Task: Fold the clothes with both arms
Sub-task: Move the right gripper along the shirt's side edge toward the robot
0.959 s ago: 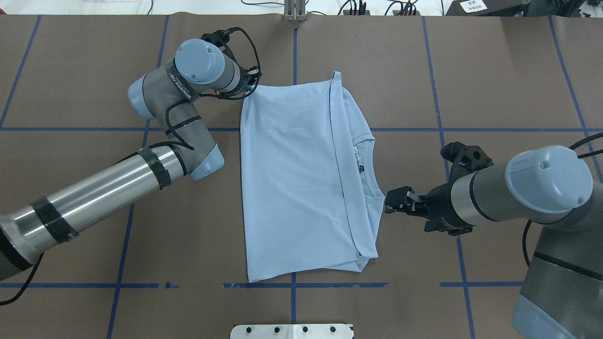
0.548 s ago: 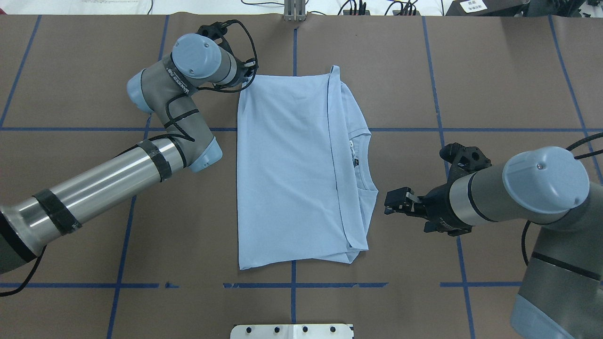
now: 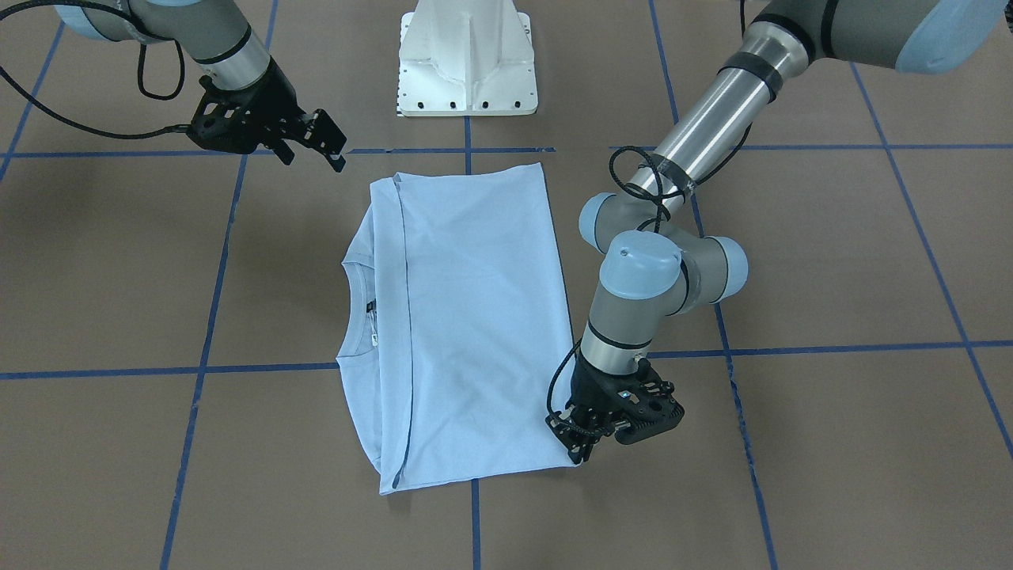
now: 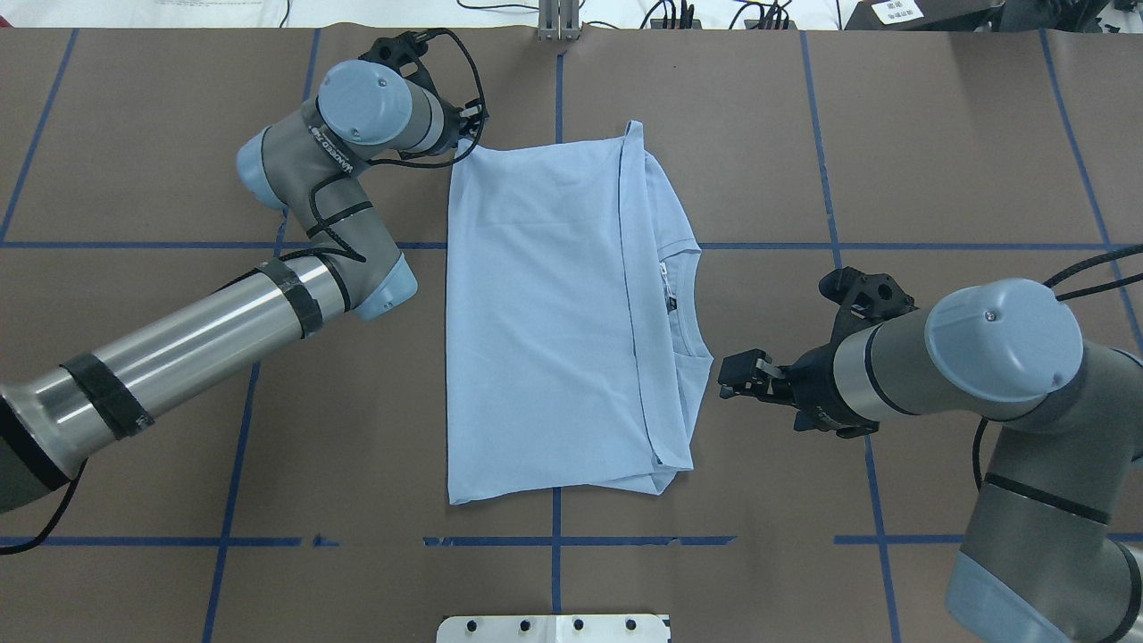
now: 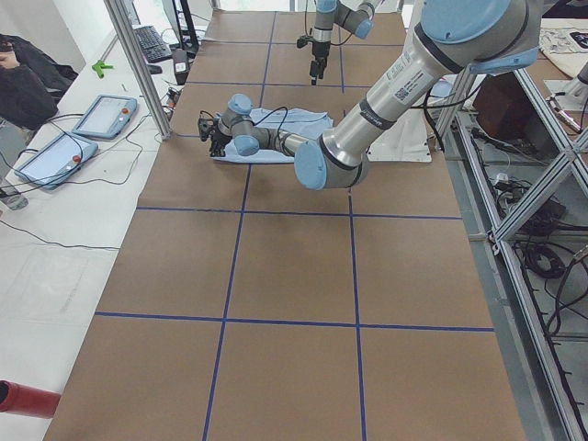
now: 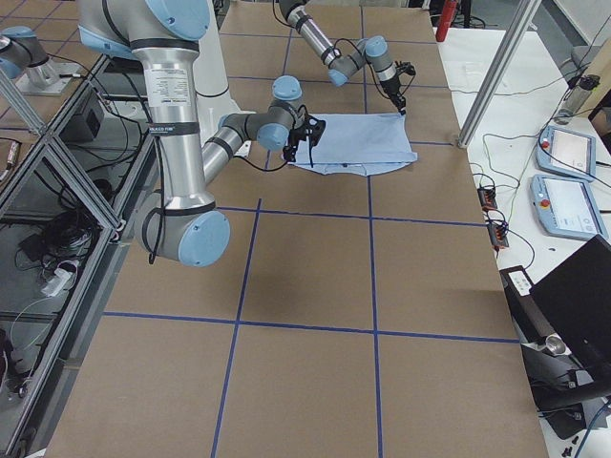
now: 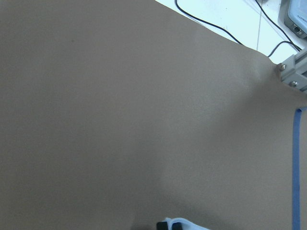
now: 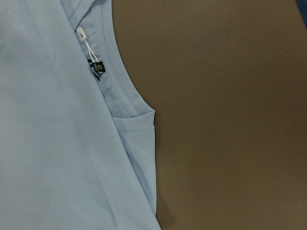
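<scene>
Light blue short-sleeved T-shirt (image 4: 536, 330) lies folded into a long rectangle in the middle of the brown paper-covered counter (image 4: 938, 134). Its round collar (image 4: 692, 308) shows along the edge facing the right arm. The left black two-fingered pincer (image 3: 580, 445) is opening at the shirt's far corner on the left arm's side, low at the counter. The right black two-fingered pincer (image 4: 728, 379) hovers just beside the collar edge, fingers parted, holding nothing.

arms (image 4: 205, 344) grey-silver | caps (image 4: 366, 94) light blue | cables (image 4: 476, 79) black | jaws black
</scene>
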### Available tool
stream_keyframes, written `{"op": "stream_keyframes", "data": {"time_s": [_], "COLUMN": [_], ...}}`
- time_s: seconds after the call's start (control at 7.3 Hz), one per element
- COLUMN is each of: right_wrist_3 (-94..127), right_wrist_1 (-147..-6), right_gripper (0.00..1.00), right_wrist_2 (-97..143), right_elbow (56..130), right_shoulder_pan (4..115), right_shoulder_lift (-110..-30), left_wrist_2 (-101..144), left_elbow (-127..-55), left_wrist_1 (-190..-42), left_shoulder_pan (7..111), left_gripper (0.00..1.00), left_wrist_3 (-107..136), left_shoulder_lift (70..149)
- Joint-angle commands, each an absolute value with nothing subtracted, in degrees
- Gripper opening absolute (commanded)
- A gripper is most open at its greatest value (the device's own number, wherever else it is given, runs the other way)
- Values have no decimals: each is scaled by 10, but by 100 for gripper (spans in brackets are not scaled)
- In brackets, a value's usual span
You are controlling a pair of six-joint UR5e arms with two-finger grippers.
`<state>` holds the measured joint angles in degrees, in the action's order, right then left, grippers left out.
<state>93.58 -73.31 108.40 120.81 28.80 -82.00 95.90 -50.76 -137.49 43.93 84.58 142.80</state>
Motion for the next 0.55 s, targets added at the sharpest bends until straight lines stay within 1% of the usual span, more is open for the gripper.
{"op": "stream_keyframes", "data": {"time_s": [0.0,0.14,0.27,0.41], "right_wrist_3": [877,836,778,738], "right_wrist_1": [-737,-740,-789,-838], "right_gripper": [100,100,100,100], "right_wrist_2": [1058,1028,1011,1005], "right_elbow": [1183,1171,1170,1163], "right_shoulder_pan": [287,280,270,261], "right_shoulder_lift": [-802,-783,-756,-713], "left_wrist_2": [1021,1027,1028,1029], "left_elbow": [-537,-589,-673,-733], "left_wrist_1": [-1329,-1271,-1238,-1215], "left_shoulder_pan": [464,465,465,465], "left_gripper": [100,100,100,100], "left_wrist_3": [817,809,808,807], "left_shoulder_lift": [1426,1411,1362,1323]}}
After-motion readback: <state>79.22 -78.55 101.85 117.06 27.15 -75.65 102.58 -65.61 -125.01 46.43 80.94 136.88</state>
